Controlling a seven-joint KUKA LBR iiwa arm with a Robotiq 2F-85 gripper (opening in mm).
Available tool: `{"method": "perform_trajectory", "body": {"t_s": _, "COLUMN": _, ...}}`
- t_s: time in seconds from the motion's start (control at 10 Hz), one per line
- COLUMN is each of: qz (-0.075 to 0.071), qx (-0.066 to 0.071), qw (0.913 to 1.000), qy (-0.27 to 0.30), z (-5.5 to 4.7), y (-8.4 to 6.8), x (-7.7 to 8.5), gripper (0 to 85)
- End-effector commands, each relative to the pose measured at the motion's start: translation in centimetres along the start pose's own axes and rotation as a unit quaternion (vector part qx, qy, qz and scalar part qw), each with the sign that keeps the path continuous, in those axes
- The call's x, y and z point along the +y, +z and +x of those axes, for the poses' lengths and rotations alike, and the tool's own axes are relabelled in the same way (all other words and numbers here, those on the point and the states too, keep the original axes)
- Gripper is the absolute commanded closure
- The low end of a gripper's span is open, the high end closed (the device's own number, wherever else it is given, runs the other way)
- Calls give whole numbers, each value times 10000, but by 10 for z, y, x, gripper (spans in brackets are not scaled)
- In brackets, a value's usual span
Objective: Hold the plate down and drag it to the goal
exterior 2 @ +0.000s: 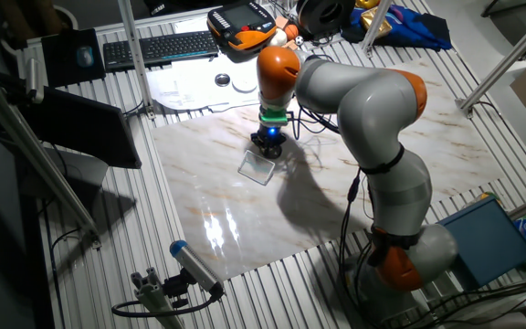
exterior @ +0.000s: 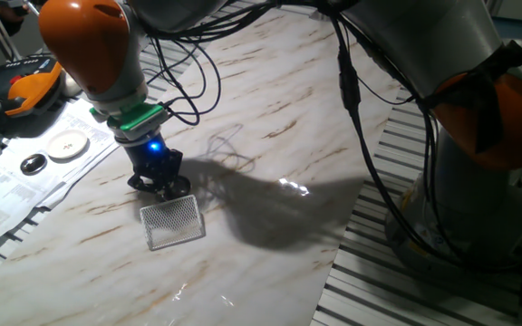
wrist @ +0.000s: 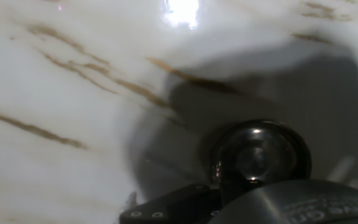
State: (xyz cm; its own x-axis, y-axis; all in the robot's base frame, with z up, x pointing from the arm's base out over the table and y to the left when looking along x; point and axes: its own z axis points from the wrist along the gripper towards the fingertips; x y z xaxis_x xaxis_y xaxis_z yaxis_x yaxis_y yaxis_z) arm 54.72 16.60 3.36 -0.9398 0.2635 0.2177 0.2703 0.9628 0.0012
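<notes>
The plate (wrist: 258, 153), a small shiny silver dish with a dark centre, shows clearly in the hand view, right below my fingers. In one fixed view it (exterior: 177, 191) is mostly hidden under my gripper (exterior: 162, 186), which stands upright on it with the fingertips together, pressing down. The goal (exterior: 173, 222), a see-through mesh-textured rectangle with a pale outline, lies on the marble table just in front of the gripper, its near edge touching the plate's spot. In the other fixed view my gripper (exterior 2: 267, 148) stands just above the goal (exterior 2: 257, 167).
A larger white disc (exterior: 68, 145) and a small dark shiny disc (exterior: 33, 164) lie on papers at the table's left edge. An orange teach pendant (exterior: 25, 86) and a keyboard (exterior 2: 158, 47) sit beyond. Cables hang from the arm. The marble top (exterior: 270, 136) ends at slatted metal on the right.
</notes>
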Motion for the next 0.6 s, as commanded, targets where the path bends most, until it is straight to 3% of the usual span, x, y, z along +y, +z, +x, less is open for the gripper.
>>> {"method": "perform_trajectory", "body": {"t_s": 0.0, "qz": 42, "qx": -25, "qw": 10000, "qy": -28, "z": -2, "y": -1, "x": -2, "gripper": 850}}
{"method": "perform_trajectory", "body": {"t_s": 0.1, "qz": 116, "qx": -69, "qw": 9999, "qy": -103, "z": -8, "y": -5, "x": -8, "gripper": 850}}
{"method": "perform_trajectory", "body": {"t_s": 0.4, "qz": 111, "qx": 30, "qw": 9996, "qy": -269, "z": -28, "y": -26, "x": -29, "gripper": 850}}
{"method": "perform_trajectory", "body": {"t_s": 0.5, "qz": 225, "qx": -70, "qw": 9993, "qy": -287, "z": -34, "y": -32, "x": -35, "gripper": 850}}
